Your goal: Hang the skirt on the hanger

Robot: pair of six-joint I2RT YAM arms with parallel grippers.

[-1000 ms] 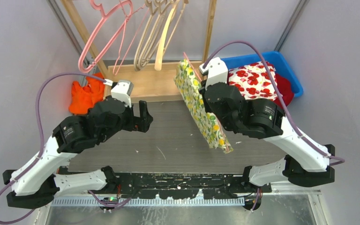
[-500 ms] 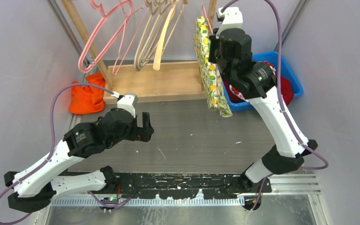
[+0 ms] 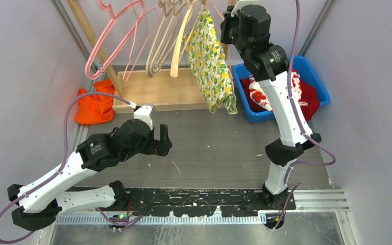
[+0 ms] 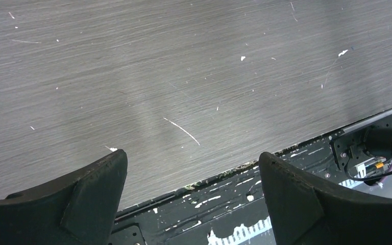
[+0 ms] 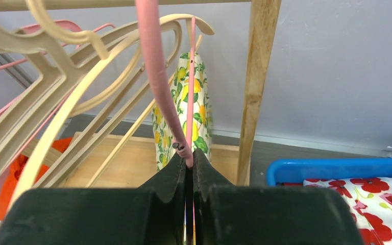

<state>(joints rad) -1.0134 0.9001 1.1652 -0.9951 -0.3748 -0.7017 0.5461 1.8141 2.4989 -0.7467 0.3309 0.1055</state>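
Seat the pink hanger [image 5: 156, 76], clamped in the closed right pincer [image 5: 190, 164] with the lemon-print skirt [image 3: 212, 61] hanging on it, squarely over the wooden rail [image 5: 97, 4] before releasing; leave the empty left pincer [image 4: 191, 161] open.

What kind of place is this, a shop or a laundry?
Probably a small lab test booth, not a shop: plain grey walls close in a grey table, a wooden rack carries beige plastic hangers, and a blue plastic bin holds floral clothes.
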